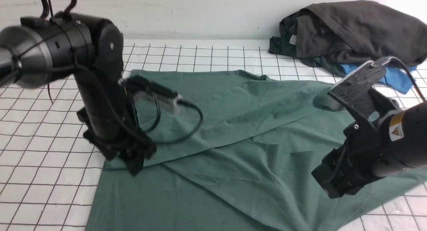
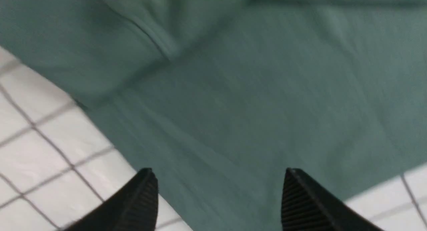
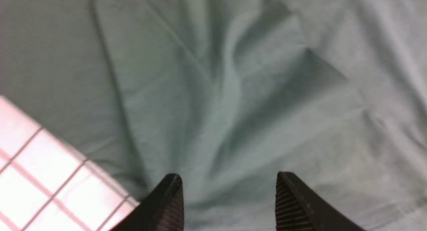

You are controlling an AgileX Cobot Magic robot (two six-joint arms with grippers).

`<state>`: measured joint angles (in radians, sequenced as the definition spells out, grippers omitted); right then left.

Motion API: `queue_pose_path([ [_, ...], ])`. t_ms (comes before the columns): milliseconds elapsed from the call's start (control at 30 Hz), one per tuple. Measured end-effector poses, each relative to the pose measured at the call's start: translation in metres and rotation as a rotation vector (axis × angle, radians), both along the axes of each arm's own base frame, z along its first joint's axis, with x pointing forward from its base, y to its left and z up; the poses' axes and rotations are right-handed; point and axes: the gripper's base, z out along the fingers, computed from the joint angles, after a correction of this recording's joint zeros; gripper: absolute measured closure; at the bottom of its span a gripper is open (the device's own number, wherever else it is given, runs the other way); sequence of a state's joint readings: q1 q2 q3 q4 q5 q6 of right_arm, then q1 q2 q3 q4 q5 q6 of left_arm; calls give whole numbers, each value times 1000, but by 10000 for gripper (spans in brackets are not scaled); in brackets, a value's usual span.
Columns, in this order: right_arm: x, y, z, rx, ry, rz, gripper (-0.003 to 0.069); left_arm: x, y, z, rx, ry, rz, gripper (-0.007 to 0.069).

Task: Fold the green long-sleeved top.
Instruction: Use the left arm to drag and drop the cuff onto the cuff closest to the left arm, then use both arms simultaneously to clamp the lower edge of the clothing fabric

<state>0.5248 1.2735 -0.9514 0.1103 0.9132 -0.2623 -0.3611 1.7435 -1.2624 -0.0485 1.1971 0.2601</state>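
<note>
The green long-sleeved top (image 1: 240, 134) lies spread over the gridded table, with one layer folded diagonally across the body and wrinkles fanning toward the front right. My left gripper (image 1: 133, 159) hangs low over the top's left edge. In the left wrist view this left gripper (image 2: 218, 172) is open, its fingertips (image 2: 143, 191) wide apart over the green cloth (image 2: 253, 100) with nothing between them. My right gripper (image 1: 328, 186) hovers above the top's front right part. The right wrist view shows it (image 3: 228, 176) open over creased fabric (image 3: 233, 90), gripping nothing.
A heap of dark grey-black garments (image 1: 350, 27) sits at the back right on a bright blue garment (image 1: 395, 78). The white gridded table (image 1: 40, 137) shows bare to the left and along the back. A white wall closes off the far side.
</note>
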Motion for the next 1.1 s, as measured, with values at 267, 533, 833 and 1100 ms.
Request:
queue_pose_path([
  [267,-9,13,2,93,45,168,303,-90,1,-64,55,53,-619,169],
  [533,-10,15,3,112,46,190,303,-102,11,-81,78,-14,-766,321],
  [833,-10,15,2,95,28,233,379,-103,12,-61,62,-142,-597,622],
  [1100,0,9,-14,-146,-42,479,441,-118,22,-15,14,-312,-479,622],
])
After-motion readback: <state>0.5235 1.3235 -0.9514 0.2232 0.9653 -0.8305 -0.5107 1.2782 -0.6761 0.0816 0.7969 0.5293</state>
